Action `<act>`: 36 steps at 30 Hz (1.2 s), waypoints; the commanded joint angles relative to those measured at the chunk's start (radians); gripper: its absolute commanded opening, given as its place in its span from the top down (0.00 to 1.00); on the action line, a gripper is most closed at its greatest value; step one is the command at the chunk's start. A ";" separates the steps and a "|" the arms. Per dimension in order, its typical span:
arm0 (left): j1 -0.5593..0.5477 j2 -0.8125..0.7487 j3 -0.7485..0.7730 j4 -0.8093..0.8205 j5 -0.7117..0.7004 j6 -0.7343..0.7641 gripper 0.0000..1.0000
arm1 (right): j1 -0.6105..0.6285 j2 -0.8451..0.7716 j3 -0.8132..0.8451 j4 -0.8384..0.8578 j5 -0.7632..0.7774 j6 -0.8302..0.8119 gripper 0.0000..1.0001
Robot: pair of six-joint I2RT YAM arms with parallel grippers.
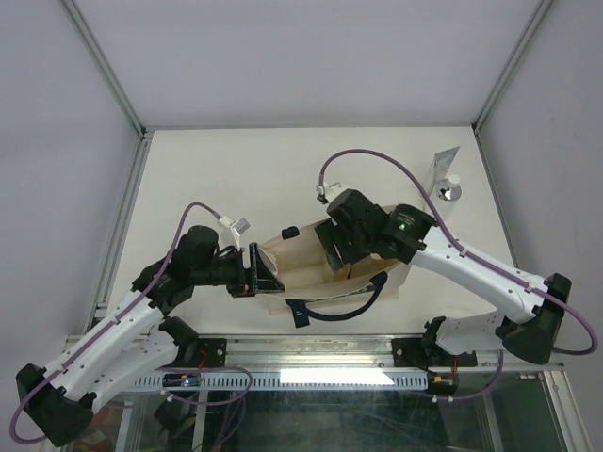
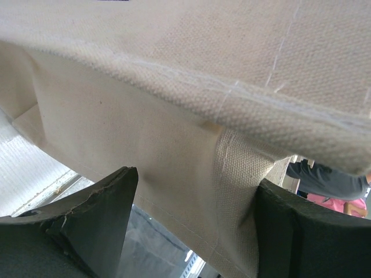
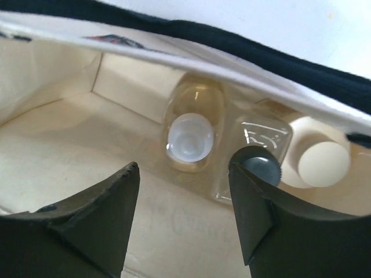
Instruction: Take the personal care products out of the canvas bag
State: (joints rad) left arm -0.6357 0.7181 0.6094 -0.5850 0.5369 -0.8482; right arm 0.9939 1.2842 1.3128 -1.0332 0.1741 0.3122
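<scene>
**Right claw in the bag mouth, three bottles still inside**

The beige rectangular canvas bag (image 1: 294, 256) lies on the white bench (image 1: 236, 179), close to the middle of the near edge. Its dark navy handle (image 1: 332, 308) loops out towards that edge.

The left claw (image 1: 256, 273) is at the bag's left end. In its wrist view the fingers (image 2: 98, 214) stand apart with a fold of the cloth (image 2: 174, 116) hanging between them. Whether they actually pinch it cannot be told.

The right claw (image 1: 335, 254) reaches into the bag from the far side. Its jaws are spread wide and hold nothing (image 3: 184, 164).

Three bottles lie side by side against the bag's inner end:
- A clear bottle with a white cap (image 3: 188, 142) is in line with the gap between the fingers.
- A clear bottle with a dark cap (image 3: 262, 139) lies just beside it, its cap partly hidden by the claw's right finger (image 3: 261, 220).
- A beige bottle with a cream cap (image 3: 323, 163) touches the dark-capped one on its other side.

The bag's upper rim and a navy strap overhang all three.

Near the far right corner of the bench, well apart from the bag, stand a silvery flat tube (image 1: 440, 168) and, just beside it, a small white-capped bottle (image 1: 452, 188).
</scene>
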 commanded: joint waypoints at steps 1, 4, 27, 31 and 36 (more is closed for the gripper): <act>-0.007 0.016 -0.018 -0.021 -0.021 0.023 0.28 | 0.009 -0.008 0.008 0.095 0.101 0.005 0.36; -0.010 0.012 -0.025 -0.020 -0.024 0.017 0.28 | 0.012 0.014 -0.014 0.148 0.097 0.005 0.40; -0.010 0.087 0.019 -0.002 -0.043 0.023 0.27 | 0.020 0.196 -0.091 0.088 0.147 -0.023 0.38; -0.010 0.092 0.021 -0.002 -0.049 0.023 0.27 | 0.021 0.211 -0.097 0.104 0.148 -0.010 0.37; -0.011 0.106 0.035 -0.002 -0.042 0.023 0.27 | 0.026 0.236 -0.039 0.078 0.153 0.005 0.56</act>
State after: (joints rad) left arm -0.6361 0.7990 0.6289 -0.5564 0.5514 -0.8486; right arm 1.0172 1.4952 1.2312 -0.8928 0.3115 0.2935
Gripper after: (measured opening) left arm 0.729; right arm 0.555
